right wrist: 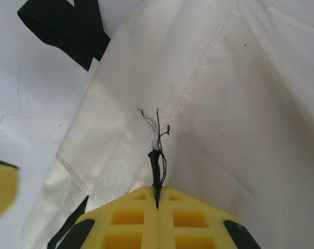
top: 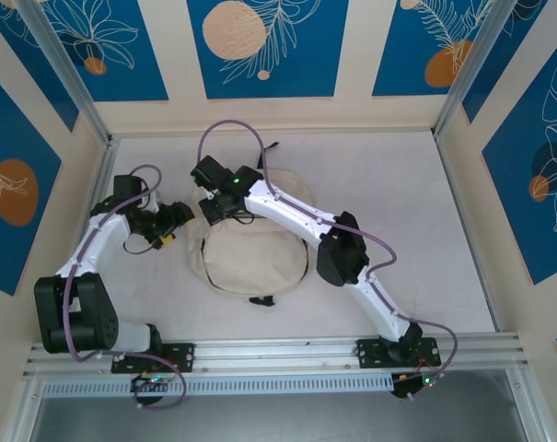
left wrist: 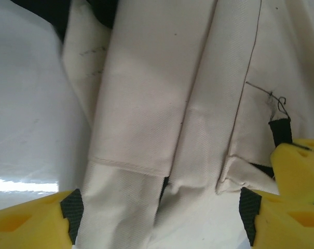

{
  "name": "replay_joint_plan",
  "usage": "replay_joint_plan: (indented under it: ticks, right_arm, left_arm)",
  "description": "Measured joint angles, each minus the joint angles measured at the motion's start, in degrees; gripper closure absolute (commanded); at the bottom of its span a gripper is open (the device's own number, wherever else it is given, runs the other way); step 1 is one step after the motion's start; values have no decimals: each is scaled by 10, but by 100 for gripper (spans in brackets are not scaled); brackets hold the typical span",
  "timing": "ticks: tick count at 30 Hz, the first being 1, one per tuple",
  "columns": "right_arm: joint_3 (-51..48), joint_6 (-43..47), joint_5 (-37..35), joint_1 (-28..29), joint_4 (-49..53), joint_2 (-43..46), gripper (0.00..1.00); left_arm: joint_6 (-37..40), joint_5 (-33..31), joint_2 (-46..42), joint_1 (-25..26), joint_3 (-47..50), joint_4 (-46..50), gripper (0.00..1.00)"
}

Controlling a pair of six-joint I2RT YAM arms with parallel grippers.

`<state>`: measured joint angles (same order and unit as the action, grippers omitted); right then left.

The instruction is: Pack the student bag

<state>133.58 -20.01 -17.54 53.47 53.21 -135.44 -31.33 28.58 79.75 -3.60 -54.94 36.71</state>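
1. The student bag (top: 255, 262) lies flat in the middle of the white table (top: 398, 203).
2. The right gripper (right wrist: 157, 199) is at the bag's far left part. Its yellow fingers (right wrist: 193, 223) are pressed tight together on a thin black tab (right wrist: 155, 166) of the bag.
3. The left gripper (left wrist: 162, 223) is at the bag's left side. Its jaws stand wide apart, with cream cloth lying between them.

Left arm folded at elbow, left gripper (left wrist: 159, 220) low with jaws spread wide; right arm stretched forward-left, right gripper (right wrist: 157, 205) jaws pinched together on black tab (right wrist: 155, 166) of student bag (right wrist: 224, 104).
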Motion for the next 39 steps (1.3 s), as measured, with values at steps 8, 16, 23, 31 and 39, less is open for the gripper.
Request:
replay_joint_plan:
  ticks: [8,16,23,31,39]
  right_arm:
    - [-31,-38,42,-13,-20,24,100]
    - [-45,-57,76,-22,-29,32,100]
    - [-73,-71,93,-25,-42,44,100]
    - [-93,-92,84,-26,-54,55,100]
    - [-111,-127,83,-40,-61,70,100]
  left_arm:
    - [-36,39,50,30,13,-58,37]
    - [-41,64,105,62,3,-83,42]
    - [-40,70,128,79,-12,-92,75]
    - [-41,49,133,84,-15,-89,100]
    - [-26,17,92,86,-12,-76,100]
